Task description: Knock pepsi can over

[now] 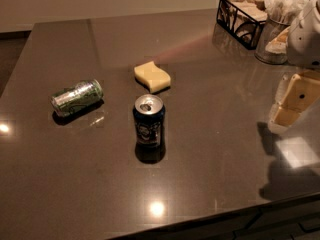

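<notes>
The pepsi can (148,122) is dark blue with a silver top and a pale round logo. It stands upright near the middle of the dark table (210,154). My gripper (292,103) shows as cream-coloured parts at the right edge, below the white arm (306,31). It hangs above the table, well to the right of the can and apart from it.
A green-and-silver can (76,97) lies on its side left of the pepsi can. A yellow sponge (152,76) lies just behind it. A black wire basket (242,16) and a metal cup of napkins (272,41) stand at the back right. The table's front edge runs along the bottom right.
</notes>
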